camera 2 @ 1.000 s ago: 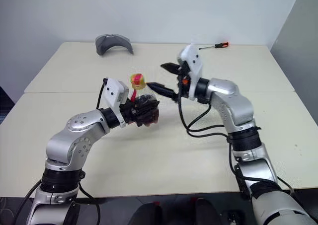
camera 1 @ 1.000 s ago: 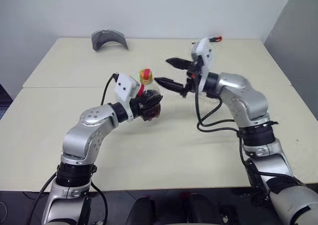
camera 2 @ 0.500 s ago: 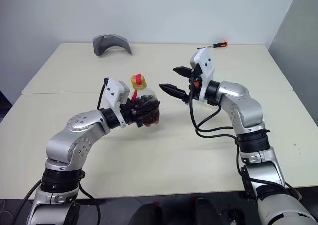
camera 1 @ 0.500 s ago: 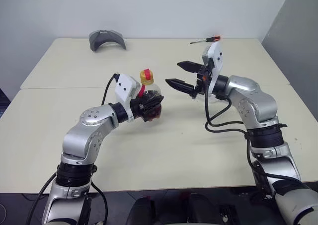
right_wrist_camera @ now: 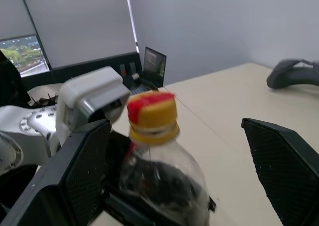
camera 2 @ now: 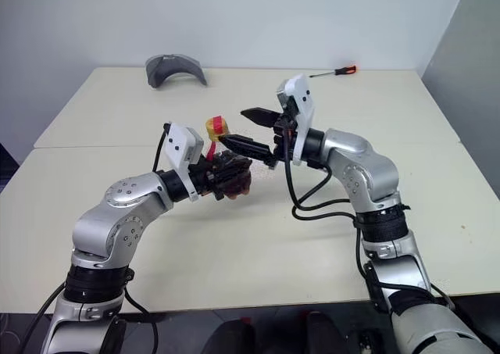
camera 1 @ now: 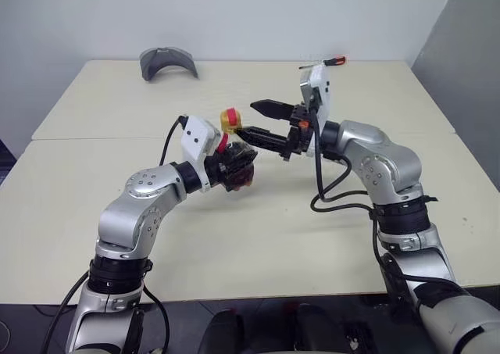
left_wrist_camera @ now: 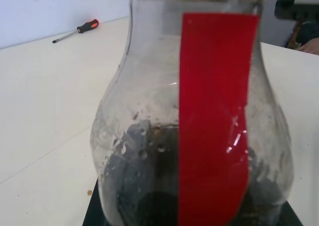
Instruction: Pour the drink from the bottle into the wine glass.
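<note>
My left gripper (camera 1: 235, 167) is shut on the round body of the bottle (left_wrist_camera: 194, 136), holding it upright above the table (camera 1: 258, 237). The bottle is clear plastic with a red label strip (left_wrist_camera: 214, 116) and a yellow cap (camera 1: 230, 119). The dark drink (right_wrist_camera: 162, 182) fills its lower part. My right gripper (camera 1: 245, 119) reaches in from the right at cap height. It is open, and in the right wrist view the cap (right_wrist_camera: 152, 114) stands between its two black fingers (right_wrist_camera: 82, 173) without touching them. The wine glass is out of view.
A grey curved object (camera 1: 166, 60) lies at the table's back left. A screwdriver with a red handle (camera 1: 333, 60) lies at the back edge, behind my right arm. A seam (camera 1: 94, 137) runs across the tabletop.
My right gripper has swung left and rolled, bringing its open fingers to either side of the bottle's cap. The left arm and the bottle have stayed still.
</note>
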Controlling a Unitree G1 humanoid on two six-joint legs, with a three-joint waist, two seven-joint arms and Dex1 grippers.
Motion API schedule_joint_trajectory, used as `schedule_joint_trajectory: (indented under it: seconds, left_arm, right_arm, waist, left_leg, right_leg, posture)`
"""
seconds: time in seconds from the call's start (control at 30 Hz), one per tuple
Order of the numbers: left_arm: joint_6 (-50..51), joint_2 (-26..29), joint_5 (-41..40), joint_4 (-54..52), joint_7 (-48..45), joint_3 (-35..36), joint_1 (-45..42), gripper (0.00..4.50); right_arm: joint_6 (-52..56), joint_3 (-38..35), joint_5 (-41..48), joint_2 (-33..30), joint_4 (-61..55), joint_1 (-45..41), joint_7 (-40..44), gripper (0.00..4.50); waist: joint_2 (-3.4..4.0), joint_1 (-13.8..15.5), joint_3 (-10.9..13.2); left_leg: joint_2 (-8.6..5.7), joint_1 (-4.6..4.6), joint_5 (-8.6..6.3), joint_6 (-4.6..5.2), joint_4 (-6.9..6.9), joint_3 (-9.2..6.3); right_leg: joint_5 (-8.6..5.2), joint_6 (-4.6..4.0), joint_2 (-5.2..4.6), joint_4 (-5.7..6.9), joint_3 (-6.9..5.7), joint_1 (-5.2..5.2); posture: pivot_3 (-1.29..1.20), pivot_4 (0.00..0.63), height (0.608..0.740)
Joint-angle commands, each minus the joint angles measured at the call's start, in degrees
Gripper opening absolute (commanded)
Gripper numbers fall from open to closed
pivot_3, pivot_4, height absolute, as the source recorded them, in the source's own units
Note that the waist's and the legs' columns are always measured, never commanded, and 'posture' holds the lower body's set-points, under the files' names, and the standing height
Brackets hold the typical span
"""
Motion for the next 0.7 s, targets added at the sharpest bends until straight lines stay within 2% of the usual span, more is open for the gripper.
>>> schedule_joint_trajectory:
  seconds: [0.03,0.4,0.53,0.7]
  left_arm:
    - [-1.05,-0.02,-0.22,-2.54,-0.15,0.06,-0.54,1.42]
    - [-0.66,0.05,-0.71,-3.69,0.15,0.23,0.04,1.42]
    - [-0.50,0.13,-0.82,-3.61,0.17,0.36,-0.08,1.42]
    - [-0.50,0.07,-0.95,-3.35,0.14,0.34,-0.31,1.42]
  right_arm:
    - [-0.60,-0.36,0.72,0.84,-0.79,-1.44,-0.17,4.46]
    - [-1.80,0.62,-0.22,2.69,0.82,-2.71,0.09,4.46]
    - [-2.24,0.43,-0.04,2.81,1.11,-2.95,0.01,3.60]
    - [-2.73,0.53,-0.27,2.60,1.20,-2.83,0.03,1.82]
  waist:
    - [0.00,0.02,0.00]
    - [0.00,0.00,0.00]
    - [0.00,0.01,0.00]
    - [0.00,0.00,0.00]
  left_leg:
    - [-0.01,-0.01,0.00,0.00,0.01,0.01]
    - [-0.01,0.00,0.00,0.00,0.01,0.01]
    - [-0.01,0.00,0.00,0.00,0.01,0.01]
    - [-0.01,0.00,0.00,0.01,0.01,0.01]
  right_leg:
    - [0.00,0.00,0.00,0.00,0.01,0.00]
    - [0.00,0.00,-0.01,0.00,0.01,0.00]
    - [0.00,0.00,-0.01,0.00,0.01,0.00]
    - [0.00,0.00,-0.01,0.00,0.01,0.00]
  posture:
    - [0.00,0.150,0.740]
    - [0.00,0.150,0.740]
    - [0.00,0.150,0.740]
    - [0.00,0.150,0.740]
